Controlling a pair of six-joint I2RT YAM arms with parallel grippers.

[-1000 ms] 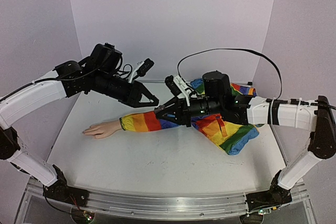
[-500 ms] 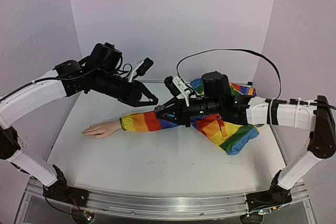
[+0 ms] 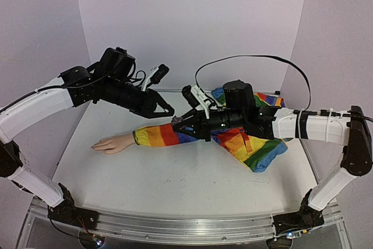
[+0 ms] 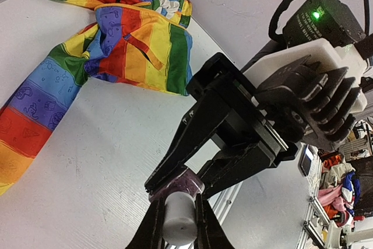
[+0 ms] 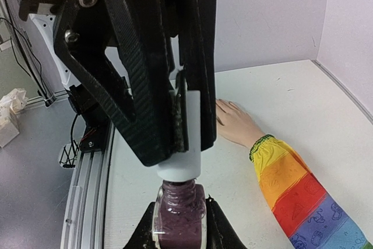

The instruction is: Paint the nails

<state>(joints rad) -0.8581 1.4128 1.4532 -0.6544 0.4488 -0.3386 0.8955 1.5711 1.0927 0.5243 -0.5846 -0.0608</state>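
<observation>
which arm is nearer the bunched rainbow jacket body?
Right. The right arm passes directly over the bunched rainbow jacket body; the left arm comes from the left, the left gripper ending above the rainbow sleeve, short of it.

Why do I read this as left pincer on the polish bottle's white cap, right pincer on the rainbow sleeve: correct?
Not quite. The right wrist view shows the right pincer shut on the purple polish bottle, not on the rainbow sleeve. The left pincer does hold the white cap.
</observation>
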